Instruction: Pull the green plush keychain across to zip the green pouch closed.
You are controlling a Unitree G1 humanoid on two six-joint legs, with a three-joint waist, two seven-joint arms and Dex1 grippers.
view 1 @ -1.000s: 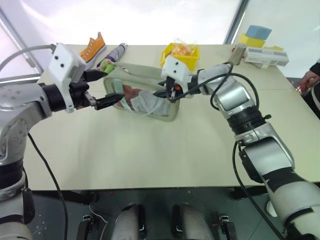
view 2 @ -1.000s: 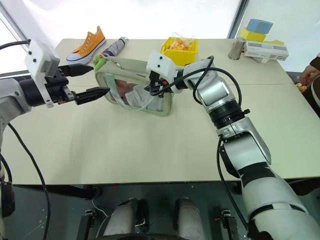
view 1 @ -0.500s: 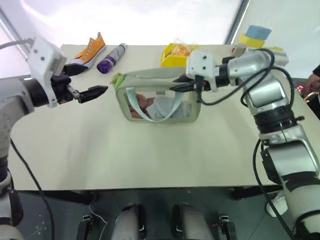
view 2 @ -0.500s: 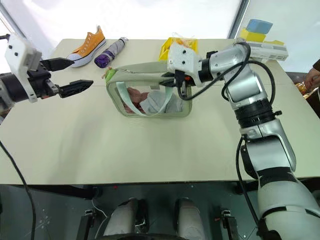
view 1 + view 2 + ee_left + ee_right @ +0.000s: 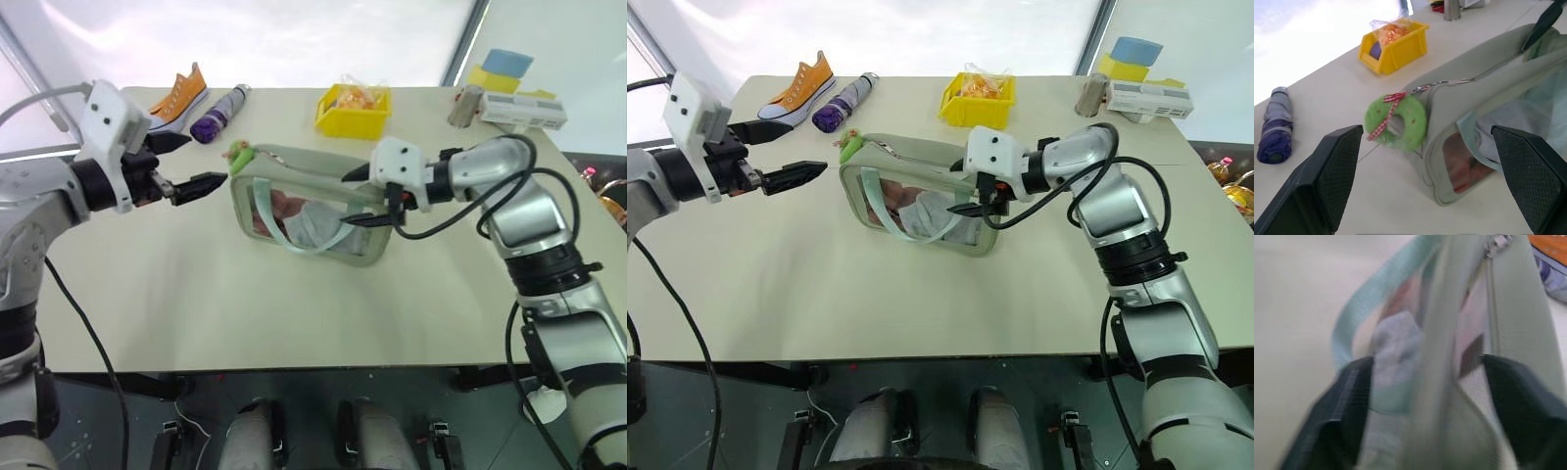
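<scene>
The green pouch [image 5: 921, 201] lies near the middle of the table [image 5: 921, 294], and the green plush keychain [image 5: 850, 145] hangs at its upper left corner, at the end of the zipper. The left gripper [image 5: 789, 157] has its fingers wide apart and is near the keychain without touching it. The right gripper [image 5: 364, 196] is also spread wide, with one finger on each side of the right end of the pouch, not squeezing it.

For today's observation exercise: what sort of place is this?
Probably a robot test bench indoors: unrelated props lie on a plain beige table, namely an orange canvas sneaker, a yellow plastic bin and a purple folded umbrella.
</scene>
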